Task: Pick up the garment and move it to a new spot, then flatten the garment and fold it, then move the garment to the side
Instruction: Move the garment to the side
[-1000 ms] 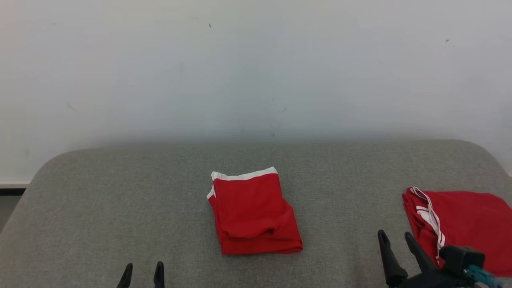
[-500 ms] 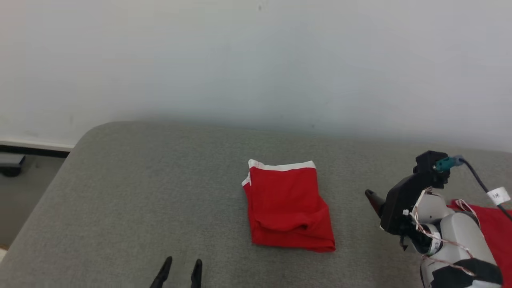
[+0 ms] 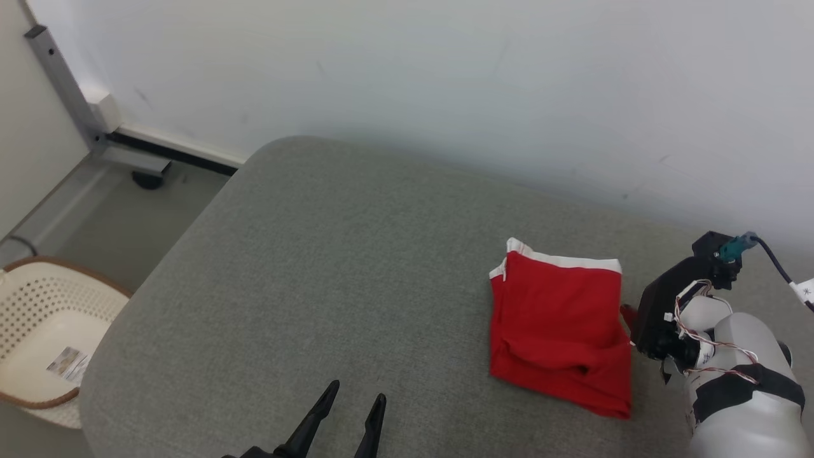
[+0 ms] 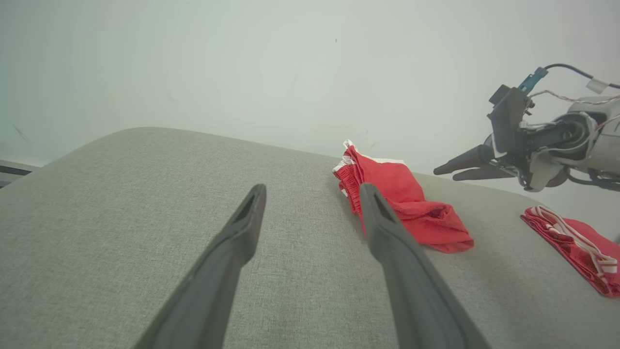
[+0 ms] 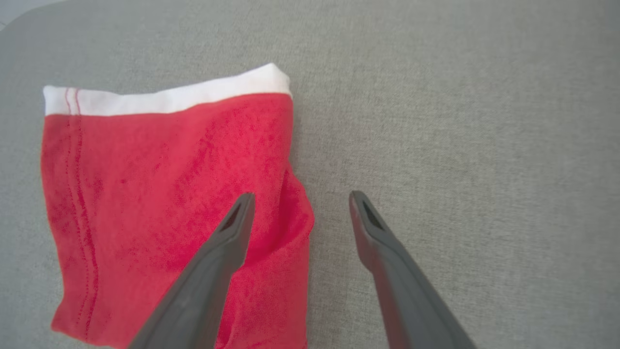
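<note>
In front of me is a big soft grey cloth-covered table top with round corners. Behind it stands a plain white wall. Down on my left I see the grey floor, a black strip along the bottom of the wall, a grey metal post and a cream plastic basket with little holes and a brown rim. The light is soft and even.

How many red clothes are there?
2. The folded garment lies on the cushion by the right gripper; the striped garment lies farther right, in the left wrist view. Others may be hidden.
</note>
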Robot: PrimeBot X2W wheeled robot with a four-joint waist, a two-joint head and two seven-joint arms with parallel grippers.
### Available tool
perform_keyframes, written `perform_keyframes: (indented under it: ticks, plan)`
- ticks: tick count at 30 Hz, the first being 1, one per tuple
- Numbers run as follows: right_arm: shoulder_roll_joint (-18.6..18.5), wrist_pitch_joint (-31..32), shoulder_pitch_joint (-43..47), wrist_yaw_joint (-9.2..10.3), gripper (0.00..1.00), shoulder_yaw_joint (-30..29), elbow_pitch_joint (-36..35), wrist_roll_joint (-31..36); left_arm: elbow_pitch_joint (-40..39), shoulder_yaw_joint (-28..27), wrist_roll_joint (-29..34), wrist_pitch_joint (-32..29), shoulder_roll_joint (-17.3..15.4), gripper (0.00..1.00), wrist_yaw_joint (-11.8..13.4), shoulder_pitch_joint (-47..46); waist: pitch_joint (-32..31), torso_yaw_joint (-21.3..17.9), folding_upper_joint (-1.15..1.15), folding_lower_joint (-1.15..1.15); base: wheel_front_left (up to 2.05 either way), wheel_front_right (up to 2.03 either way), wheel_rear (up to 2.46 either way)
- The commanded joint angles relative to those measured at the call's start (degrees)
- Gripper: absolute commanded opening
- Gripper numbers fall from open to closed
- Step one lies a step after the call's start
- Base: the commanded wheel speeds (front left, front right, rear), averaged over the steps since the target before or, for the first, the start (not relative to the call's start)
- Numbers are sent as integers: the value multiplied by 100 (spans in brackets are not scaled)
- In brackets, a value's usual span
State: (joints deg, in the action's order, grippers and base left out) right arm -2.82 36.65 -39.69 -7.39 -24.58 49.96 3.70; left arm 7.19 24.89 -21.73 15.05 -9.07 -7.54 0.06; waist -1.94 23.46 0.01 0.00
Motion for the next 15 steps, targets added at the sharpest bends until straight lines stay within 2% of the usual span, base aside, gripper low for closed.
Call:
perform_keyframes:
  ticks: [1,5,9,15]
  plan:
    - [-4,-109,-19,-19,100,-204,181,168,-11,38,-68,16,71,100,11,-126,544,568,-1,0,0,0,0]
    - [-10,-288,-94,-19,100,-674,346,799,-20,125,-87,16,122,100,11,-241,729,711,-1,0,0,0,0]
    - [-2,-336,-179,-19,100,-953,508,1059,-3,140,-100,16,153,100,11,-303,808,784,-1,0,0,0,0]
    - [31,-437,-350,-19,100,-1311,1129,1219,32,110,-67,16,202,100,11,-365,877,821,-1,0,0,0,0]
